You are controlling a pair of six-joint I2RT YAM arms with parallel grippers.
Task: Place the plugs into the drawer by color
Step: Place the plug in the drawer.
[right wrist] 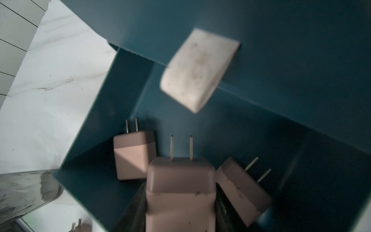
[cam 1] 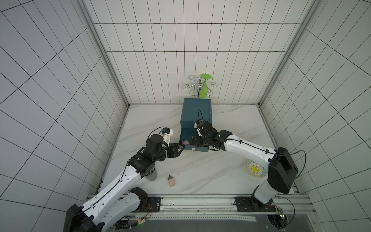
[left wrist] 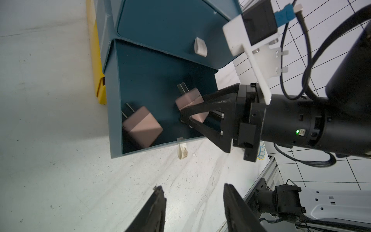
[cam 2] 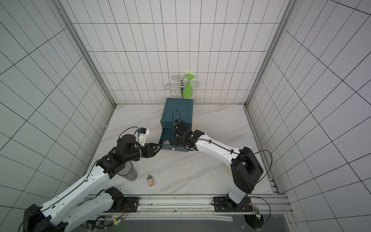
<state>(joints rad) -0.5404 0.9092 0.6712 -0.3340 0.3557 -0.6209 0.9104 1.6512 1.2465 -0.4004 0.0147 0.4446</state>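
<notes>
Right gripper (left wrist: 191, 109) grasps a peach-pink plug (left wrist: 187, 99) over the open drawer (left wrist: 114, 104), clear of its walls; left gripper (left wrist: 192, 187), parted and empty, hovers just outside its near-left corner.

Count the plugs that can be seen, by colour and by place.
Peach-pink plugs lying in the open drawer: 2
Peach-pink plug held in the right tool: 1
Peach-pink plug on the table: 1
Teal plugs in view: 0
Total: 4
</notes>
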